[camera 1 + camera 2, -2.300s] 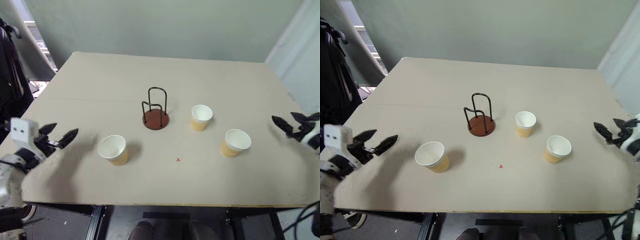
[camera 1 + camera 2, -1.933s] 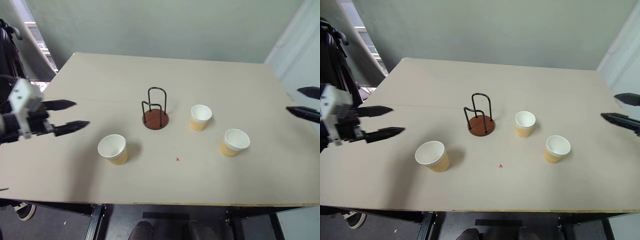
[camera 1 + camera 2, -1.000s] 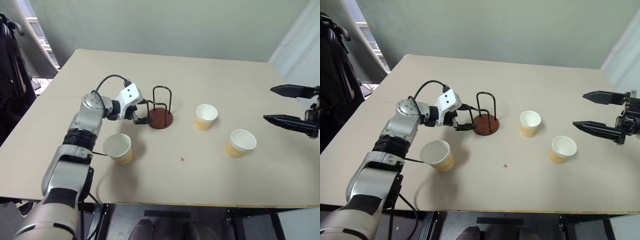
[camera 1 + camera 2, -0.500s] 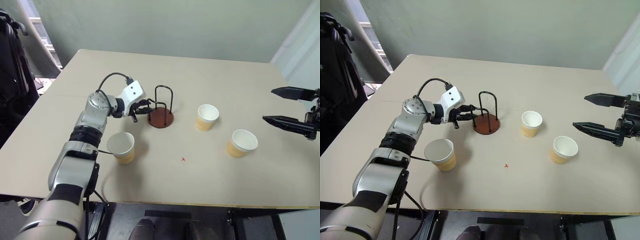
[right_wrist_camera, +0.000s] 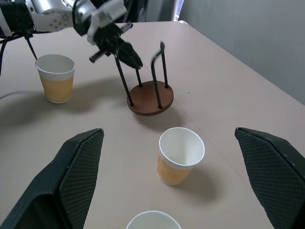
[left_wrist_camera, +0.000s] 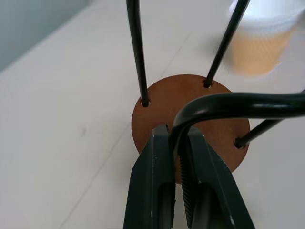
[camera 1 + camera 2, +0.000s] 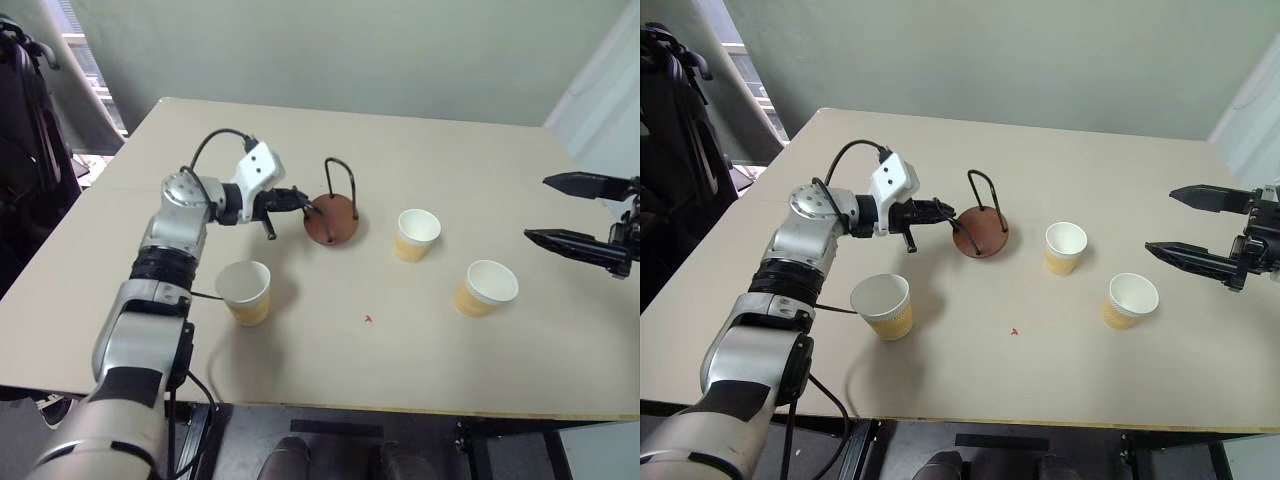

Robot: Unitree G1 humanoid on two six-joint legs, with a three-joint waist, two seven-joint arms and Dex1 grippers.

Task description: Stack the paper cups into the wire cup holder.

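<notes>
Your left gripper (image 6: 176,143) is clamped on a wire loop of the wire cup holder (image 7: 333,214), which tips toward the nearest paper cup (image 7: 416,234). Set its base flat before releasing. Right gripper (image 7: 1188,224) gapes empty beyond the cups.

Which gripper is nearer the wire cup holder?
Left. The left gripper is shut on a wire loop of the wire cup holder, which tilts; the right gripper hovers open, far off beyond two cups.
</notes>
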